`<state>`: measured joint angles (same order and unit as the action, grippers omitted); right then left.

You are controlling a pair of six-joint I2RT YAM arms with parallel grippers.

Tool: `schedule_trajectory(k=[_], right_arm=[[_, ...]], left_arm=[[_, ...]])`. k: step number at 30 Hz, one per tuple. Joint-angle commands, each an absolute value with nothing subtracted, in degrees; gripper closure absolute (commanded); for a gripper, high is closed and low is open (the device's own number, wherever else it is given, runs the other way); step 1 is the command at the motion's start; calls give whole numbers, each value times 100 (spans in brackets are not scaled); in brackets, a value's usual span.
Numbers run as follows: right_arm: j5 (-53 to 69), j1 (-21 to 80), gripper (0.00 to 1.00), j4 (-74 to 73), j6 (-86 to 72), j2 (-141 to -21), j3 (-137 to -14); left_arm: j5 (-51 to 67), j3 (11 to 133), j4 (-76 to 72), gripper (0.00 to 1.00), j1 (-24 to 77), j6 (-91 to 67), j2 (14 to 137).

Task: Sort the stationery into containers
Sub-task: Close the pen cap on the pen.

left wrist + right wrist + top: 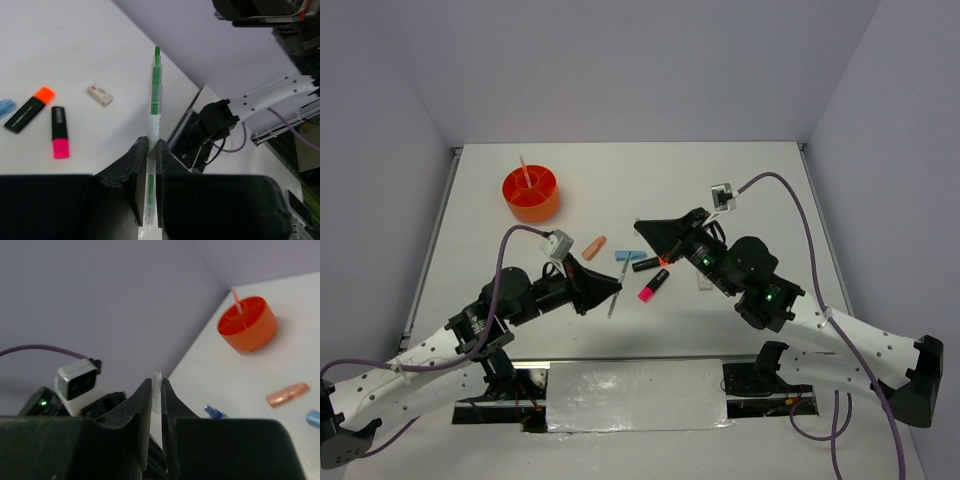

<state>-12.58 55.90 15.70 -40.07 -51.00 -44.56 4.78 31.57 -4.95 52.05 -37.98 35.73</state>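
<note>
My left gripper [616, 289] [152, 143] is shut on a thin green pen [154, 100], which sticks out past the fingertips well above the table [612, 304]. My right gripper [640, 227] [156, 383] is shut on a small clear tube [157, 377] and hangs over the table's middle. The round orange organiser [531, 195] [247, 324] stands at the far left with a thin orange pen [524, 170] upright in it. A salmon piece [594, 247], a light-blue piece [625, 257], an orange-capped highlighter [650, 263] and a pink-capped highlighter [653, 284] lie between the grippers.
A beige eraser [100, 94] lies right of the highlighters. A blue-tipped item [215, 412] lies on the table below the right gripper. The right arm's base and cables [215, 125] are ahead of the left gripper. Walls border the table on three sides.
</note>
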Motion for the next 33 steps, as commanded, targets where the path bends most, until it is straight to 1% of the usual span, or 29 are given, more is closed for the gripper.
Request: schedule_trajectory(k=[1, 7, 12, 33], right_arm=[[-624, 5634, 100, 2557, -3437, -5001, -4351], [-694, 5634, 100, 2619, -3375, -4905, -4202], [-659, 5634, 100, 2944, -3392, -4869, -3999], [-686, 5634, 100, 2839, -3445, -4790, -3955]], left_arm=[[993, 3147, -1828, 99, 5203, -4017, 3629], [1098, 3173, -1977, 99, 5203, -4043, 3718], [1090, 3138, -2039, 99, 5212, -4034, 3639], [835, 3296, -1740, 97, 5212, -3885, 3630]])
